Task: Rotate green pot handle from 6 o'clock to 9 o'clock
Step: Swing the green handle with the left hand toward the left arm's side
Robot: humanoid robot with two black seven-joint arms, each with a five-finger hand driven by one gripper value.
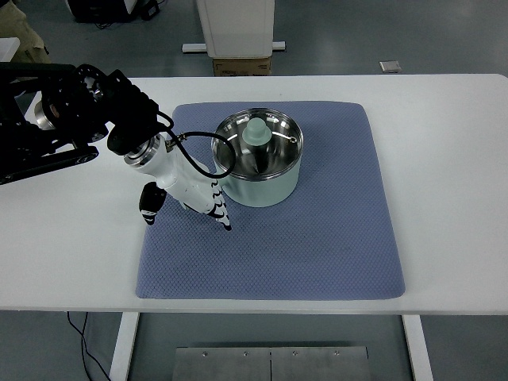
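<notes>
A pale green pot (262,189) with a steel lid (279,135) and a green knob (256,131) stands on the blue-grey mat (317,238), toward its upper left. My left hand (208,200), white with black-striped digits, lies against the pot's lower-left side, at about 8 o'clock. The arm (71,111) enters from the left edge, and a black cable (190,151) loops from it toward the pot. The pot's handle does not show; the hand covers the spot where it could be. The right arm is out of view.
The mat lies on a white table (444,159). A cardboard box (242,65) and a white stand base (234,48) sit on the floor beyond the table's far edge. The robot's black arm hardware (32,151) covers the table's left side.
</notes>
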